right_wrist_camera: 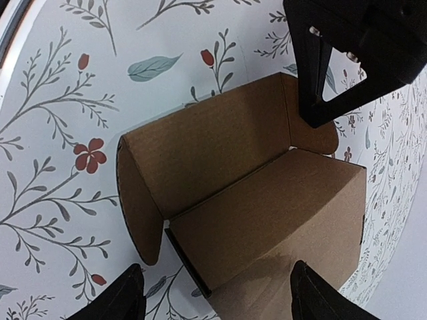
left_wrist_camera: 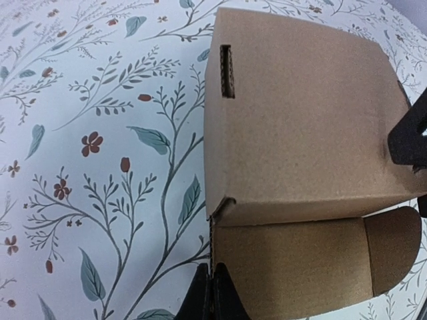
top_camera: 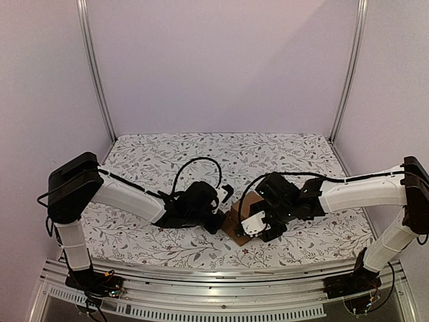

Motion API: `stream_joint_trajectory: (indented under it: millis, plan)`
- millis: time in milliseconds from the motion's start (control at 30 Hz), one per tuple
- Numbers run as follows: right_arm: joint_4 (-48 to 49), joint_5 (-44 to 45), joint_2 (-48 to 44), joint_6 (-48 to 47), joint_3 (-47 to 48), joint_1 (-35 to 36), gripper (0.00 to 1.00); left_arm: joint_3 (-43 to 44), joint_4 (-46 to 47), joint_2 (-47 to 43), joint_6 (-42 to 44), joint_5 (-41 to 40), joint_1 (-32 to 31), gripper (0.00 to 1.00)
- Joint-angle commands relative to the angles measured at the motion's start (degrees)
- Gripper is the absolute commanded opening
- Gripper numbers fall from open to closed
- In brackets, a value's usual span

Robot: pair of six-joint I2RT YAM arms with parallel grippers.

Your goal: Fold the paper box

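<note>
Right gripper (right_wrist_camera: 217, 277), nearest the table's front edge, hangs with jaws spread wide astride the paper box (left_wrist_camera: 300, 133), gripping nothing; it is presumably poised to press a panel down. Left gripper (left_wrist_camera: 213, 297) is clamped on a wall edge at the carton's open end, probably to anchor it against sliding. The box rests on the floral tablecloth (left_wrist_camera: 100, 167) between both grippers, half-erected, its rounded tuck flaps not yet tucked. Its open mouth faces the left gripper, and its long axis appears to lie crosswise to that gripper's reach.
</note>
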Motion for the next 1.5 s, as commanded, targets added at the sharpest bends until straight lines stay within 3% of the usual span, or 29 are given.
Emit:
stream_joint_trajectory:
  millis: [0, 1100, 1467]
  plan:
    - [1.02, 0.82, 0.33, -0.08, -1.03, 0.14, 0.74, -1.26, -1.18, -3.00, 0.65, -4.41, -2.09, 0.01]
    - [0.55, -0.72, 4.54, 4.39, 1.44, 0.14, 0.61, -2.43, 2.84, -2.43, 5.78, -6.13, -4.83, 0.02]
    - [0.24, -1.86, 5.03, 4.22, 1.28, 0.30, 0.57, 2.64, -3.50, 0.22, 4.99, -6.40, -4.74, 0.01]
